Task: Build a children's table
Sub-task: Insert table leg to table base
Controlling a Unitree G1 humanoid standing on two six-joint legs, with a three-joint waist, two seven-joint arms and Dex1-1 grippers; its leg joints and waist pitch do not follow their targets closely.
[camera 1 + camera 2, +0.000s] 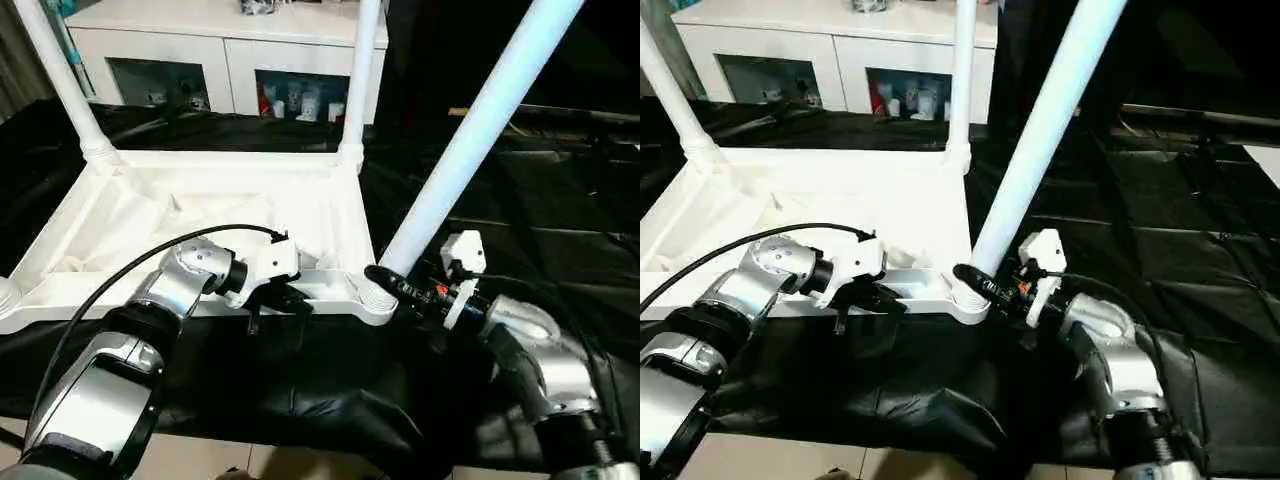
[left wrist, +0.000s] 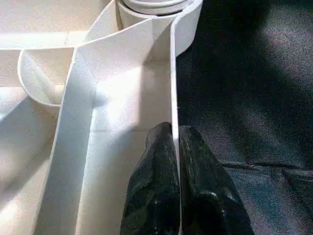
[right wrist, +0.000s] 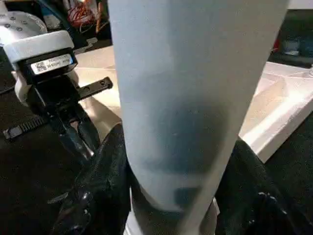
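The children's table top (image 1: pixel 200 200) lies upside down on the black-draped work table, ribbed underside up. White legs stand in its far left socket (image 1: pixel 60 80) and far right socket (image 1: pixel 362 80). A third leg (image 1: pixel 470 130) leans to the right, its foot at the near right corner socket (image 1: pixel 370 297). My right gripper (image 1: pixel 385 280) is shut around this leg (image 3: pixel 195 88) just above the socket, one black finger (image 3: pixel 105 176) on each side. My left gripper (image 1: pixel 285 298) is shut on the top's near rim (image 2: pixel 171 73), its fingertips (image 2: pixel 159 142) pinching the thin wall.
A white cabinet (image 1: pixel 220 50) with glass doors stands behind the work table. Black cloth (image 1: pixel 330 380) hangs over the table's front edge, with pale floor (image 1: pixel 300 465) below. The near left corner socket (image 1: pixel 5 295) sits at the picture's edge.
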